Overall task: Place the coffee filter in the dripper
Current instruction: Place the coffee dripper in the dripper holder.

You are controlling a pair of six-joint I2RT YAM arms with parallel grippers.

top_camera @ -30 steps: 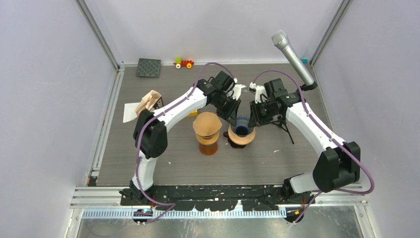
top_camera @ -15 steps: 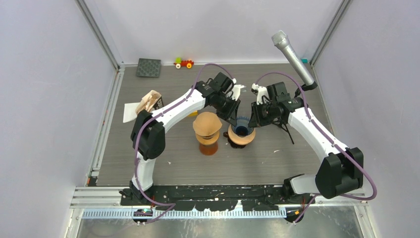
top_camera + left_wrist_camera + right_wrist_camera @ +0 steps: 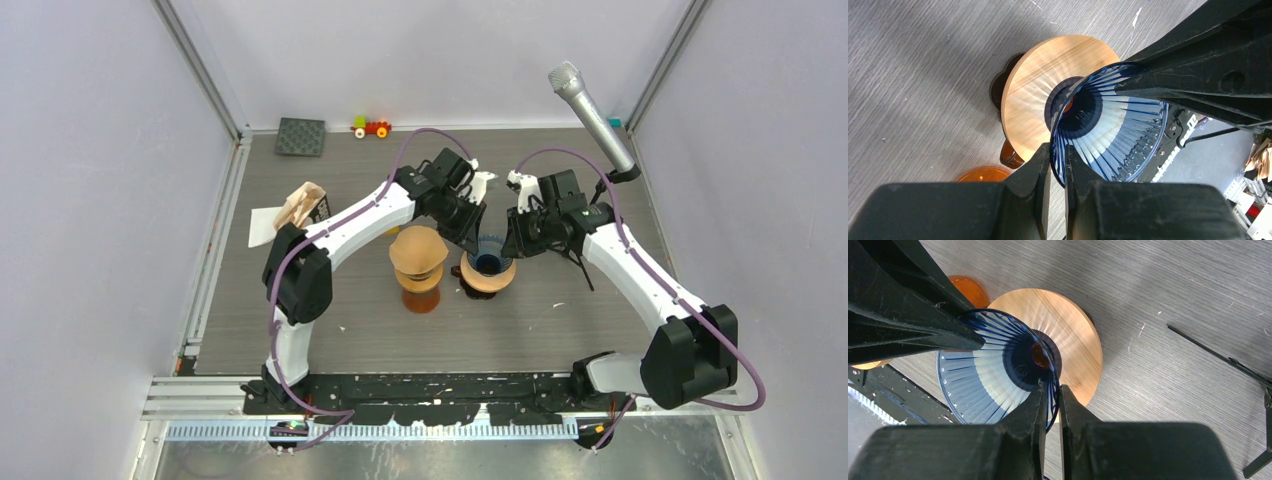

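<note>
Little had shifted over the last second. From above, the right arm's elbow had swung slightly outward, while the blue ribbed cone (image 3: 488, 250) sat where it had been, on the dripper (image 3: 489, 283) just right of the brown stacked pot (image 3: 418, 256). The left jaws reached the cone from the dripper's left and the right jaws from its right.

From the left wrist, the left jaws were clenched on the cone's near rim, with the thin wall nipped between them. The right jaws gripped the opposite rim. The cone's dark narrow end pointed into the hole of the dripper's wooden collar (image 3: 1030, 95).

From the right wrist, the right jaws were likewise clenched on the rim, and an amber glow showed through the collar's hole.

The cone was taken to be the filter, and the step in hand seemed to be seating it. Whether it already sat square could not be told. Doing this well would call for lowering both rims evenly and keeping the tip centred over the hole. The pinch should be light so the thin wall did not buckle, and one side should be freed only once the cone rested steady.
</note>
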